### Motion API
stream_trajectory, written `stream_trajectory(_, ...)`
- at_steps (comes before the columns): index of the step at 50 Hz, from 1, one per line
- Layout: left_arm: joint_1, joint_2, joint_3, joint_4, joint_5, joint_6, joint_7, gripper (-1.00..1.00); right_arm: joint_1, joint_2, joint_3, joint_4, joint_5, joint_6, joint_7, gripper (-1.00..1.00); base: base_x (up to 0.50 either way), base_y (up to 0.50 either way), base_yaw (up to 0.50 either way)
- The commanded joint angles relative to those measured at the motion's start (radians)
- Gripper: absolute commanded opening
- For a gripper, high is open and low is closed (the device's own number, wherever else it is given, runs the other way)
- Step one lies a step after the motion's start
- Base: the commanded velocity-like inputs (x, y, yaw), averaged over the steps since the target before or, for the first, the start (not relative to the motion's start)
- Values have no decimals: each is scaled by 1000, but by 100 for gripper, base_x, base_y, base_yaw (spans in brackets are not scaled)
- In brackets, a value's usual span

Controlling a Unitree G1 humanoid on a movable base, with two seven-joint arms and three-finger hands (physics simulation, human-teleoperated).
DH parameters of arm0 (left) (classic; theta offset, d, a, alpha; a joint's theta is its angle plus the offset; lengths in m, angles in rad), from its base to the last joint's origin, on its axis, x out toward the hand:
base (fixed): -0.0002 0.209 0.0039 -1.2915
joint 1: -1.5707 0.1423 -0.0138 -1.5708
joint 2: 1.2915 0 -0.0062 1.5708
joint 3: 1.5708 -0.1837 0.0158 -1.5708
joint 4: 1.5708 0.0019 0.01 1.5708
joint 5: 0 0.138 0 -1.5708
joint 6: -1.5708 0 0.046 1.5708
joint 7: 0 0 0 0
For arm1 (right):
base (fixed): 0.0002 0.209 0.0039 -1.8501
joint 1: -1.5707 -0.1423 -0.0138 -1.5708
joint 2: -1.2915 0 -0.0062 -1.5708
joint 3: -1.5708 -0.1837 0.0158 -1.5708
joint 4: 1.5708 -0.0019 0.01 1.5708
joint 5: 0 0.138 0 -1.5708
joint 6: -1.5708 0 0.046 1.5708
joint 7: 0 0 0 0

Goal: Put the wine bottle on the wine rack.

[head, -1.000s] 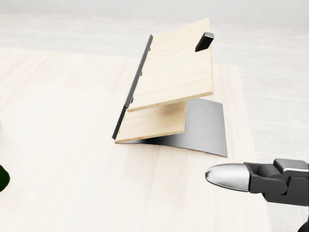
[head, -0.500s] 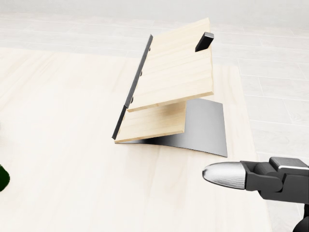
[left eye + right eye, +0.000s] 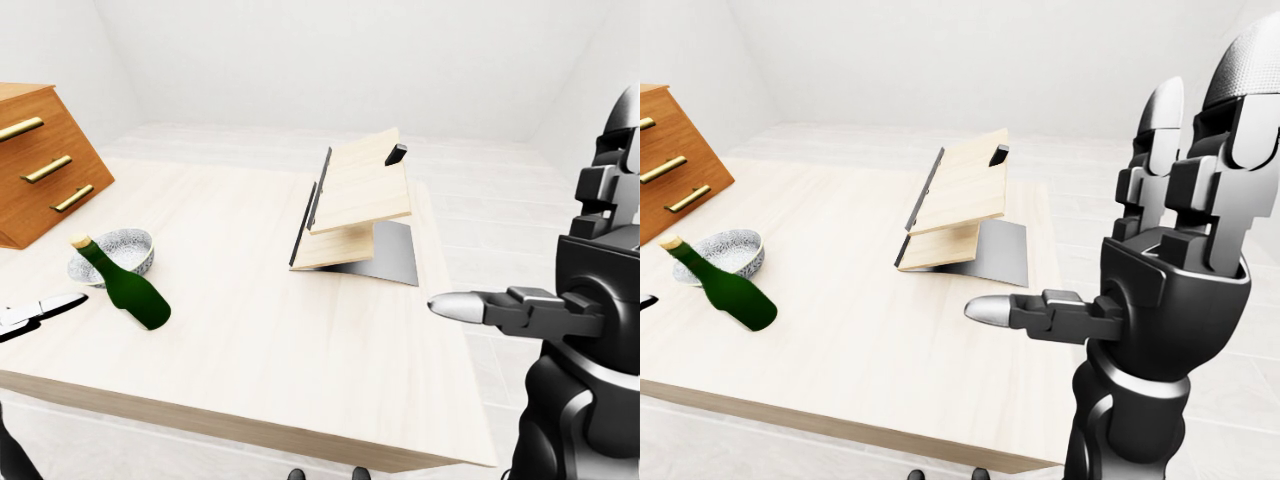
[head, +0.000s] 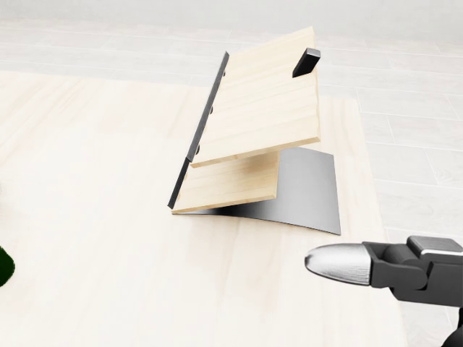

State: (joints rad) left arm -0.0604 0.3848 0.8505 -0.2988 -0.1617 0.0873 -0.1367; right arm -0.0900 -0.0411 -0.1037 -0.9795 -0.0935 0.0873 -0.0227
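The wine bottle (image 3: 125, 286) lies tilted on the table (image 3: 250, 340), just beside the bowl (image 3: 112, 254), well apart from the wine rack (image 3: 355, 213); the right hand (image 3: 1170, 270) hangs open, fingers spread, far from it; the left hand (image 3: 28, 314) shows only fingertips near the bottle, grip unclear.

Wine bottle (image 3: 125, 286) tilted — beside bowl (image 3: 112, 254).

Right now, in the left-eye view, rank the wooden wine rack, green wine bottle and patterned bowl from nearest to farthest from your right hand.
1. Wooden wine rack, up-left of the right hand.
2. Green wine bottle, lying at table's left.
3. Patterned grey bowl, just beyond the bottle, farthest left.
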Motion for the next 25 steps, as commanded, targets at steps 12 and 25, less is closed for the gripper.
stream_trajectory(12, -15, 50, -46, 241, -144, 0, 70, 100, -4, -4, -18, -17, 16, 0, 2, 100, 0, 0, 0)
stream_trajectory(25, -27, 74, -129, 384, -126, 0, 98, 100, 5, -3, -16, -29, 16, 0, 1, 100, 0, 0, 0)
